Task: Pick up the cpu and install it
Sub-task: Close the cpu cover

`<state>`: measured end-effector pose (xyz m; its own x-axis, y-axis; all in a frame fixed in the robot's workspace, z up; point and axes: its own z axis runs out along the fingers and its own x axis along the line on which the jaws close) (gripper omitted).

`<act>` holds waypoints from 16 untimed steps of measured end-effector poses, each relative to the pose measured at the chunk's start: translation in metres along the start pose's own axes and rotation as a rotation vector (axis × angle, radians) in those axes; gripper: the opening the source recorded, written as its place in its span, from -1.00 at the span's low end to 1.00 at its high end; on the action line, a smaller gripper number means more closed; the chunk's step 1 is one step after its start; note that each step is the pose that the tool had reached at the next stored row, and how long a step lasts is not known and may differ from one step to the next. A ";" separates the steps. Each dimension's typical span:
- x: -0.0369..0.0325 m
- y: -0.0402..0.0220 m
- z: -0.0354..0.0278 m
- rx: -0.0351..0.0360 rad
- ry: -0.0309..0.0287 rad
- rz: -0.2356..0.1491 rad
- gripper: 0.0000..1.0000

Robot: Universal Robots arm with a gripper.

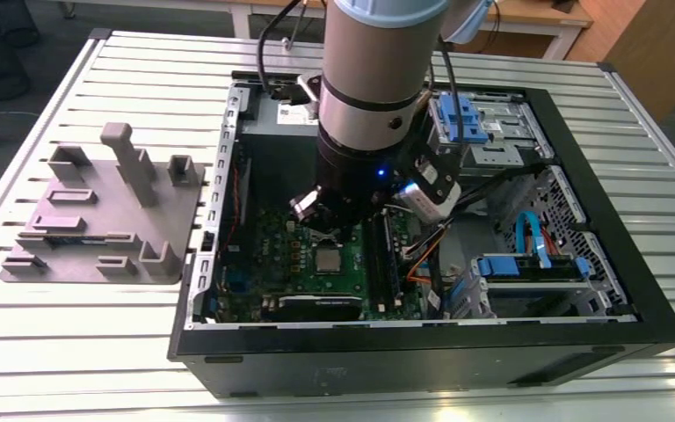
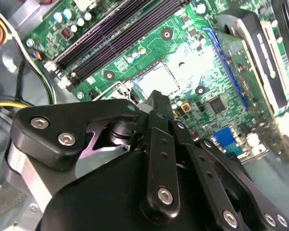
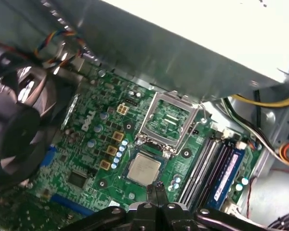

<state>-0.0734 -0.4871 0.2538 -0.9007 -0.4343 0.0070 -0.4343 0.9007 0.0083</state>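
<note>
A: Ribbed metal tabletop [image 1: 103, 352], pale grey slats all over, and on it sits a big black open-sided computer case [image 1: 431, 352]. Off to the exterior view's left sits a grey moulded holder block [image 1: 103, 220] with slots and posts.

B: Where's the arm at?

A: Silver and black robot arm [image 1: 367, 97] reaches straight down into the case, over the green motherboard [image 1: 273, 264]. The black two-finger gripper [image 3: 158, 190] hangs just above the board, its slim tips pressed together with nothing between them.

B: And the chip?

A: The small flat square cpu [image 3: 144, 169] with the shiny silver-grey top is lying flat in its socket on the board, in both wrist views, right below the fingertips. Whether they actually touch it, can't tell. The silver metal socket frame [image 3: 171, 120] is flipped up and open just beside it.

B: Anything else around?

A: Long black memory slots [image 2: 120, 33] run alongside the socket, a black round fan [image 3: 14, 106] sits near one edge of the board, and a grey boxy power supply [image 3: 192, 43] looms over the socket frame.
</note>
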 end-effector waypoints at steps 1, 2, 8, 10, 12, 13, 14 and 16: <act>0.0000 0.0000 0.0002 0.0001 0.0001 -0.018 -0.80; 0.0000 0.0000 0.0004 0.0002 0.0002 -0.038 -0.80; 0.0000 0.0000 0.0016 0.0010 0.0012 -0.147 -0.80; 0.0000 0.0000 0.0020 0.0013 0.0015 -0.183 -0.80; 0.0000 0.0000 0.0024 0.0015 0.0018 -0.219 -0.80; 0.0000 0.0000 0.0026 0.0016 0.0020 -0.237 -0.80; 0.0000 0.0000 0.0029 0.0018 0.0021 -0.256 -0.80; -0.0001 0.0000 0.0033 0.0020 0.0024 -0.292 -0.80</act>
<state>-0.0733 -0.4871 0.2505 -0.7374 -0.6755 0.0070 -0.6754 0.7374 0.0084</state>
